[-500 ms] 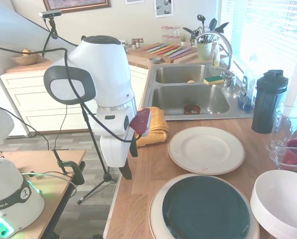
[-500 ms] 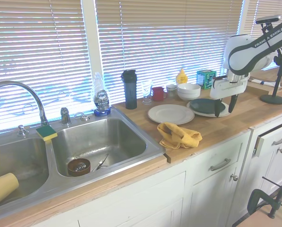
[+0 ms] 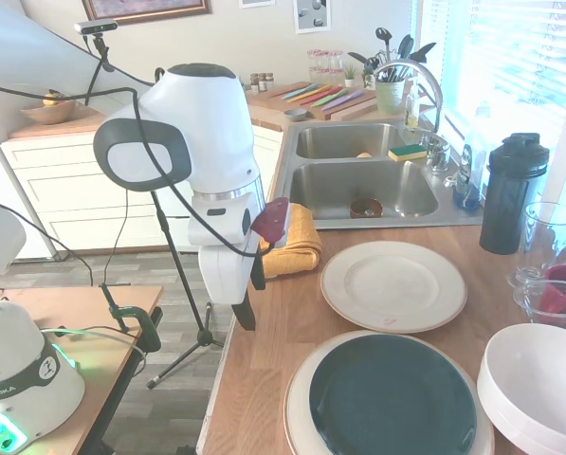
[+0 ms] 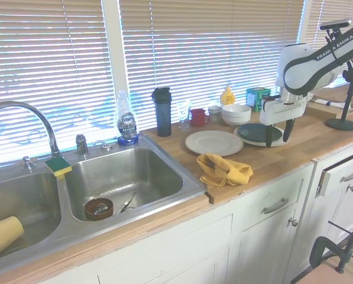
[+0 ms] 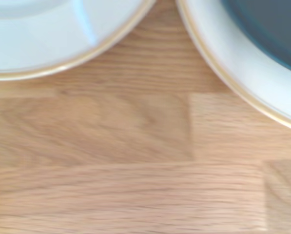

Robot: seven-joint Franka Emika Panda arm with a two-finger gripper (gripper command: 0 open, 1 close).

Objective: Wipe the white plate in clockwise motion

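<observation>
White plate [image 3: 393,285] beside gripper [image 3: 246,313], apart.

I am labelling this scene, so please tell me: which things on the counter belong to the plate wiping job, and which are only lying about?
Belong to the job:
white plate
yellow cloth, probably the wiper
gripper, holding nothing

Lying about:
dark plate on a larger white plate
white bowl
black shaker bottle
soap bottle
sponge

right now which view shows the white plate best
The first exterior view: the white plate lies whole and close, reddish mark visible. The second exterior view shows it small and distant; the wrist view catches only a rim arc.
</observation>
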